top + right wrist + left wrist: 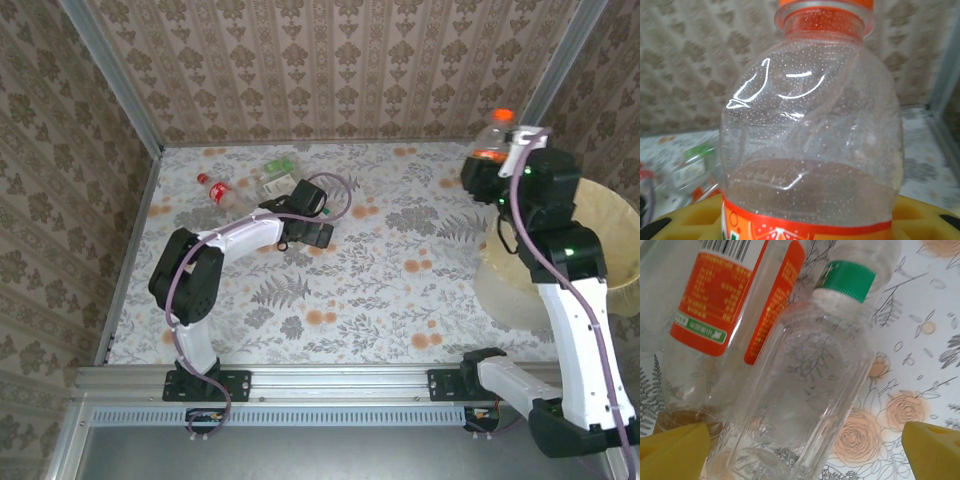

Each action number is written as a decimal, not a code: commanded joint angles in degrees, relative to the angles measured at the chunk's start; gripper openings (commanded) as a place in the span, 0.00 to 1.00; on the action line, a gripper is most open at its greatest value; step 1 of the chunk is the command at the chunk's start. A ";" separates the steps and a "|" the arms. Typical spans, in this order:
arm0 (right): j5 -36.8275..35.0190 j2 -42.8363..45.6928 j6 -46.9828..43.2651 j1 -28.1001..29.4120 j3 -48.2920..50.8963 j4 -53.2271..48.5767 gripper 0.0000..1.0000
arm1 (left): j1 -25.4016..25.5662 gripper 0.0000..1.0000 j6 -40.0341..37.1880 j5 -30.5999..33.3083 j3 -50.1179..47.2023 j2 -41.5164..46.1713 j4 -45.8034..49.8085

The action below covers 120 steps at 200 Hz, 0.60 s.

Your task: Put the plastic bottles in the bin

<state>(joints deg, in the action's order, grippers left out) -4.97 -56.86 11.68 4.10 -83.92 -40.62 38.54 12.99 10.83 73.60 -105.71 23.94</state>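
My right gripper (487, 168) is shut on a dented clear bottle (810, 135) with an orange cap and orange label, held upright in the air beside the bin (618, 222), which is lined with a pale yellow bag. My left gripper (805, 457) is open low over the table, its yellow fingertips (675, 450) on either side of a clear square bottle (800, 385) with a green cap. A bottle with an orange-red label (715, 295) lies against it. In the top view a red-capped bottle (214, 189) and a green-labelled bottle (277, 168) lie at the far left-centre.
The floral table (400, 280) is walled with patterned panels at the back and both sides. The bin stands at the right edge, close to the right arm. A metal rail (330, 380) carries both arm bases along the near edge.
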 commanded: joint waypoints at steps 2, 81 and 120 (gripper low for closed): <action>-5.02 1.60 -1.51 -6.90 -3.93 -8.44 0.43 | -0.03 1.00 -0.42 1.22 1.11 0.00 2.56; -14.29 -5.16 1.20 -19.92 -7.81 -24.66 0.55 | 0.12 1.00 0.10 -1.94 -0.22 0.90 3.13; -7.11 -5.89 1.52 -19.94 -5.12 -20.51 0.78 | 0.09 1.00 0.19 -2.97 -1.67 1.91 2.19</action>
<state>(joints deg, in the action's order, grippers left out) -15.00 -63.05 12.43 -15.62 -89.93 -61.95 38.57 13.02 9.15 73.10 -105.73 25.34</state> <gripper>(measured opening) 0.749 0.999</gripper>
